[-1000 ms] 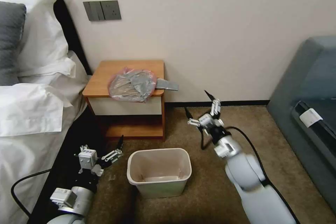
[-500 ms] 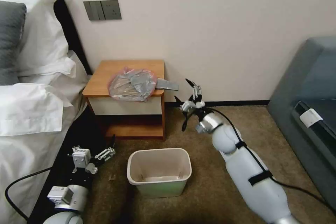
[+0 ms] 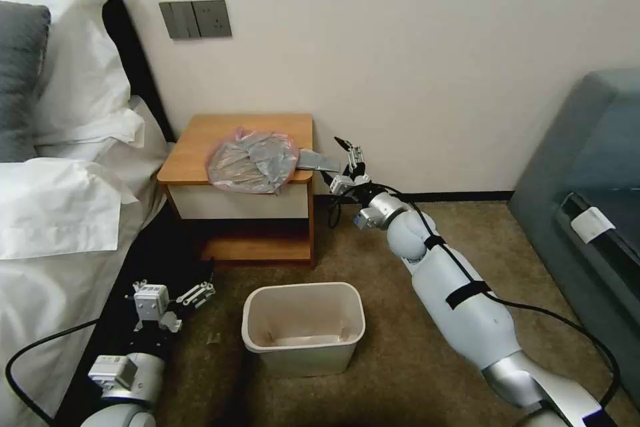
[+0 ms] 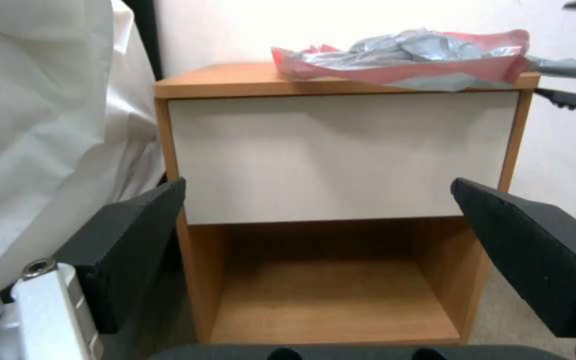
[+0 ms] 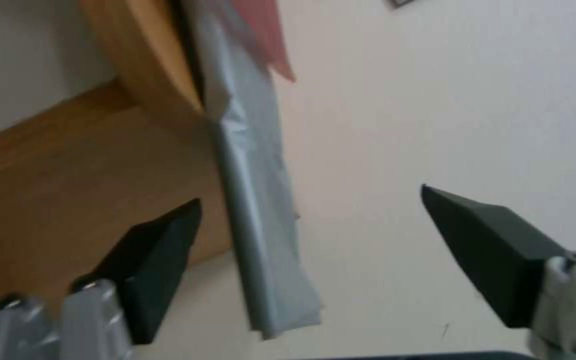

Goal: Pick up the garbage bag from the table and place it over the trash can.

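Left tool (image 3: 175, 298) low by the bed edge (image 3: 60, 320), near side of the small orange-brown wooden bench with white drawer front (image 3: 240, 202), fingers spread, gripping nothing; in its wrist view both dark pads (image 4: 128, 240) frame the bench's drawer front and open lower shelf. Small beige plastic trash can with rolled rim (image 3: 304, 328) stands on brown carpet (image 3: 400, 347) in front of the bench, apart from it, mouth uncovered. Right arm stretched out past the trash can; right tool (image 3: 341, 161) sits just beside the bench's right edge, at bench-top height, fingers parted, nothing clamped. Crinkled grey translucent garbage bag with pinkish-red rim (image 3: 252, 161) lies on the bench top toward its front right, front edge hanging slightly over the drawer front. A folded grey flap of the bag (image 3: 319, 161) sticks out past the bench's right edge. Right wrist view: that flap (image 5: 261, 240) lies between the two dark fingertips (image 5: 488, 250), not pinched, closer to the fingertip nearer the bench side panel (image 5: 48, 190). Pale wall (image 3: 413, 47) behind the bench.
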Tool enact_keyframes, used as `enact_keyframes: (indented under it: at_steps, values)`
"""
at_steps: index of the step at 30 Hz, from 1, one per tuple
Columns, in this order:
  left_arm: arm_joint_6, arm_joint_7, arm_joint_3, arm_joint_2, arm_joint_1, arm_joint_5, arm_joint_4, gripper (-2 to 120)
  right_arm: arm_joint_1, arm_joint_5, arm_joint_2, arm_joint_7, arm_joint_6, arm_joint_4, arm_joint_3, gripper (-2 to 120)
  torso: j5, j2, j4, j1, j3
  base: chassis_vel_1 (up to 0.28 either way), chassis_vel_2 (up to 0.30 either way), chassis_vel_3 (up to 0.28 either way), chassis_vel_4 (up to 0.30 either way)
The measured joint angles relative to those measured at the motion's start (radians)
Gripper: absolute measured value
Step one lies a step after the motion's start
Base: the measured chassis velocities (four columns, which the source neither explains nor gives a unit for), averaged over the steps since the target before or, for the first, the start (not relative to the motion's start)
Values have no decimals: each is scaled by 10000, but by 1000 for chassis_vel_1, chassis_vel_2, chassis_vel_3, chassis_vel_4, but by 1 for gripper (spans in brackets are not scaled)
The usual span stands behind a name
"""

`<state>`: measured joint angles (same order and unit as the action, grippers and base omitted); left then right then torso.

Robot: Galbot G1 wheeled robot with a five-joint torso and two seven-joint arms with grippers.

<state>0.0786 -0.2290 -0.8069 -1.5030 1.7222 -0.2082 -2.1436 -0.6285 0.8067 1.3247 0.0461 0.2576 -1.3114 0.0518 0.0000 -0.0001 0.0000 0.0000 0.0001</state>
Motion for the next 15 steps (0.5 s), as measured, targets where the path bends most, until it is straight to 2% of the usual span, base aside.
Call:
enact_keyframes:
  at_steps: [2,5,7,9,10,12,15]
  values:
    - [3,0,-6,-1,6,1,-21,99,0,-7,13,6,0,34,-35,82,0,0,-1,-1,0,0,0,0,0]
    - [6,-1,-7,2,4,3,-35,99,-33,-20,78,6,-24,65,-69,67,0,0,0,0,0,0,0,0,0]
    - [6,-1,0,1,0,6,-35,99,-41,-20,77,6,-36,64,-81,64,0,0,0,0,-1,0,0,0,0]
    - [6,-1,26,-5,-5,14,-35,99,-52,-27,61,7,-54,63,-105,52,1,1,-1,0,0,0,0,0,0]
    - [6,-1,26,-5,-5,14,-35,99,-52,-27,61,7,-54,63,-105,52,1,1,-1,0,0,0,0,0,0]
    - [6,2,32,-6,-5,17,-39,99,-53,-35,56,3,-61,63,-111,41,-1,1,0,0,-1,0,0,0,0]
    - [6,2,31,-2,0,18,-71,99,-57,-41,70,2,-68,63,-117,33,0,1,0,0,-1,0,0,0,0]
